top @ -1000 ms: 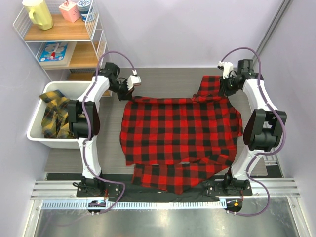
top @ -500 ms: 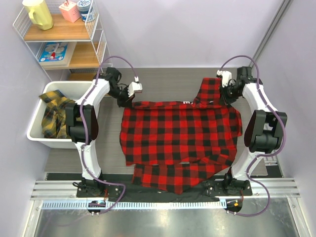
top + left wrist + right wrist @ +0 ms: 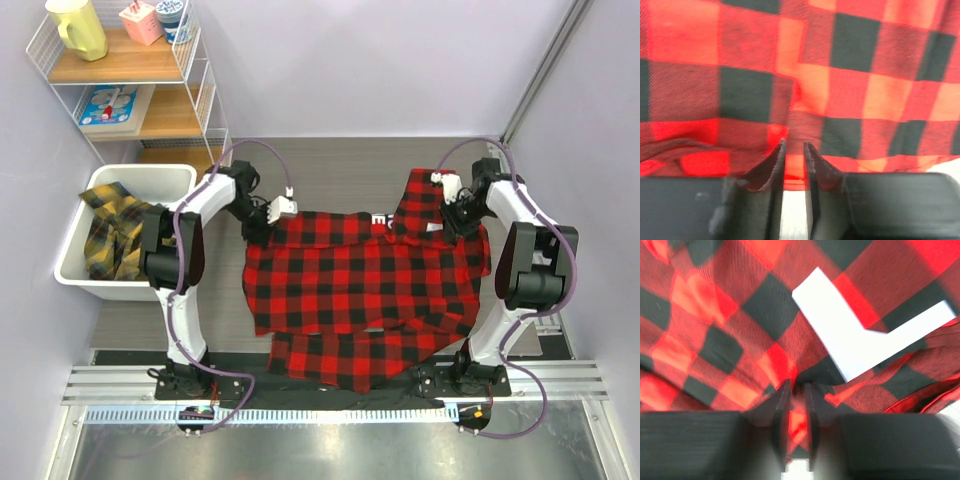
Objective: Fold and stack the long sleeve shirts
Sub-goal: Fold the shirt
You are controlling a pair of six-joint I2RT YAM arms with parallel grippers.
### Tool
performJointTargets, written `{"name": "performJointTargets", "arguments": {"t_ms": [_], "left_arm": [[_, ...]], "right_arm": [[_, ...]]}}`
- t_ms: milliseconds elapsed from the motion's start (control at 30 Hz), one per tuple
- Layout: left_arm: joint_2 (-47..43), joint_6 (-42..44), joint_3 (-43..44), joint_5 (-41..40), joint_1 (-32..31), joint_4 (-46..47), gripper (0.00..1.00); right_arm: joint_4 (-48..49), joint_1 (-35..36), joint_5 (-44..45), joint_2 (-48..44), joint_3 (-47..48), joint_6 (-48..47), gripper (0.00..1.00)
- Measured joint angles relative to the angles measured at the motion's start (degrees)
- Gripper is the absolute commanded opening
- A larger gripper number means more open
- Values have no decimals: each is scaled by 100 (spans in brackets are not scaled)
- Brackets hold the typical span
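found the red shirt [image 3: 360, 270] spread over the middle of the table [image 3: 340, 165], reaching its near edge. saw left gripper [image 3: 795, 145] and right gripper [image 3: 797, 385] at the shirt's far corners, fingers a slit apart, cloth between; could not tell if clamped.

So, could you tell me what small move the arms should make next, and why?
Probably open both jaws and lift clear: the left gripper and right gripper are just letting go of the red shirt at its far edge, which seems already laid over its body.
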Motion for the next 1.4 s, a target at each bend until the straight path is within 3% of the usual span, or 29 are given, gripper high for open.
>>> {"name": "performJointTargets", "arguments": {"t_ms": [67, 100, 233, 433, 600, 867, 967, 1067, 1167, 1200, 1300, 1333, 1400], "left_arm": [[-7, 24, 7, -44, -48, -157, 30], [-7, 15, 87, -55, -61, -291, 31], [4, -313, 789, -48, -7, -577, 34], [28, -1056, 1338, -120, -17, -192, 36], [308, -1818, 1436, -188, -179, 197, 45], [428, -2802, 1602, -201, -203, 765, 56], [428, -3049, 1681, -195, -168, 916, 64], [435, -3294, 1801, -177, -103, 968, 65], [463, -3488, 1976, -153, -20, 992, 65], [468, -3569, 2031, -146, 15, 1021, 65], [468, -3762, 2081, -120, 103, 1128, 65], [468, -3838, 2081, -116, 129, 1169, 65], [468, -3954, 2081, -114, 173, 1241, 65]], "right_arm": [[-199, -15, 70, 83, 46, -118, 47], [-345, -31, 63, 122, 118, -157, 49], [-857, -155, -94, 284, 800, -175, 50], [-922, -249, -382, 855, 2068, 498, 50], [-501, -297, -337, 1709, 2817, 1565, 59], [227, -382, 105, 3176, 4575, 2551, 85], [444, -407, 184, 3556, 4966, 2721, 86], [551, -422, 162, 3803, 5071, 2806, 87], [592, -437, -22, 3976, 5077, 2833, 70], [619, -439, -111, 4009, 5086, 2830, 52], [682, -444, -579, 4009, 5110, 2804, 32], [680, -444, -754, 4009, 5110, 2791, 19], [699, -442, -1073, 4004, 5104, 2743, 10]]}}
